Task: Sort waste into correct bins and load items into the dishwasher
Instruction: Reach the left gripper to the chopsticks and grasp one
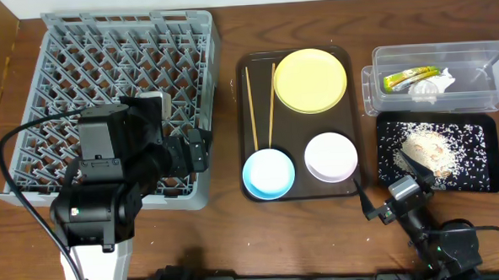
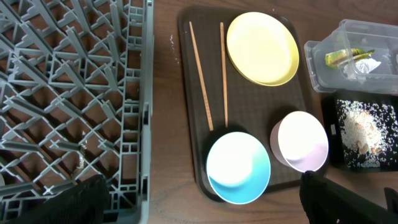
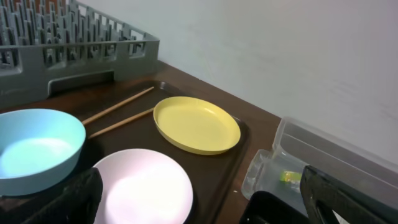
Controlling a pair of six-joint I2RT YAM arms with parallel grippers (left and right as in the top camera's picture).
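Observation:
The grey dish rack [image 1: 86,71] fills the left. A small whitish cup [image 1: 151,99] seems to stand in it behind my left arm. On the brown serving tray [image 1: 298,131] lie two chopsticks [image 1: 251,106], a yellow plate [image 1: 311,80], a light blue bowl [image 1: 269,174] and a white bowl [image 1: 330,156]. The clear tub [image 1: 482,62] holds the wrapper [image 1: 409,79] and tissue [image 1: 439,84]. Rice scraps [image 1: 427,149] lie in the black tray [image 1: 478,159]. My left gripper [image 1: 201,150] [image 2: 205,208] is open and empty at the rack's right edge. My right gripper [image 1: 401,192] [image 3: 199,199] is open and empty near the white bowl [image 3: 143,186].
A strip of bare wooden table [image 1: 227,116] runs between the rack and the brown tray. Black cables [image 1: 14,167] loop by the left arm. The black tray sits close in front of the clear tub, at the table's right edge.

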